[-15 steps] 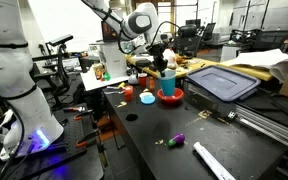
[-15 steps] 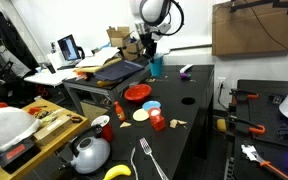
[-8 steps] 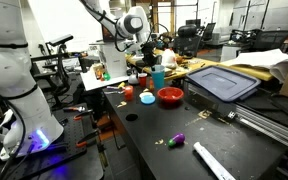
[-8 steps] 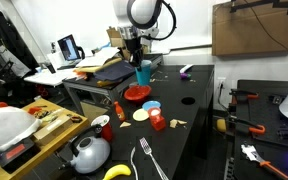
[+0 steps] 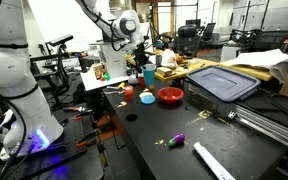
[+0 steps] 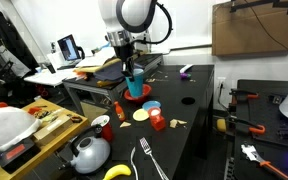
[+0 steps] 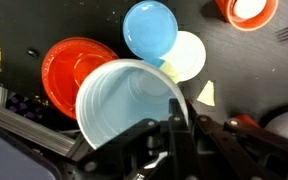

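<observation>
The black table [image 5: 154, 130] is crowded with dishes and tools, and the arm [image 6: 134, 14] is stretched out over it. The gripper [image 7: 178, 122] is seen clamped shut on the rim of a light blue cup [image 7: 124, 100], with the thin wall apparently pinched between the fingers. The cup is held upright in the air, clear of the table, and it overlaps the edge of the red bowl [image 7: 66, 66] in the wrist view. A blue plate [image 7: 150, 28] and a cream disc [image 7: 188, 56] are laid touching just beyond it, and a small yellow wedge [image 7: 205, 94] is set beside them. For this carry to be done well, the pinch is best left firm and the cup held level, since a rim grip can let it swing. Enough height should be allowed that its base is not knocked against the bowl.
</observation>
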`<state>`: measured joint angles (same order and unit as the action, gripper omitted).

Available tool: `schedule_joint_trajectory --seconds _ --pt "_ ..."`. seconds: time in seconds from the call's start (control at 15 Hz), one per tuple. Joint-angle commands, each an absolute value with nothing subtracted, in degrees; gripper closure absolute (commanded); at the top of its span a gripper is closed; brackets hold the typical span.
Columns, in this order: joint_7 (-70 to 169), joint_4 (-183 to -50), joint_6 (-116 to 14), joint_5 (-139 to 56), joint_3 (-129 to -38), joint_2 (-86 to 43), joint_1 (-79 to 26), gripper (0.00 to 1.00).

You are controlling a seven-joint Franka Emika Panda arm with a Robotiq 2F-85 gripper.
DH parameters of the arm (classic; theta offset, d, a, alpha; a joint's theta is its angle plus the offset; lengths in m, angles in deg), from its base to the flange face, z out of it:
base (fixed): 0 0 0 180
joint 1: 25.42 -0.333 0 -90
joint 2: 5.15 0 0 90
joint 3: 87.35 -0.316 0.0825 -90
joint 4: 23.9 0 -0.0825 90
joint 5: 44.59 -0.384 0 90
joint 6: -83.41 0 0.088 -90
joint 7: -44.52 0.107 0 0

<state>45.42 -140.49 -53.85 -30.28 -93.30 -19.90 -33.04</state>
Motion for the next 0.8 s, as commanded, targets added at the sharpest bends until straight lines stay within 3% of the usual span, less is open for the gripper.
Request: schedule_joint_trajectory --seconds 0.0,0.73 --pt "38.54 -138.61 -48.75 -35.09 -95.54 -20.23 -33.18 0.99" --pt "36.39 -135.07 -43.50 -34.65 -99.35 -23.10 -38.59 0.99"
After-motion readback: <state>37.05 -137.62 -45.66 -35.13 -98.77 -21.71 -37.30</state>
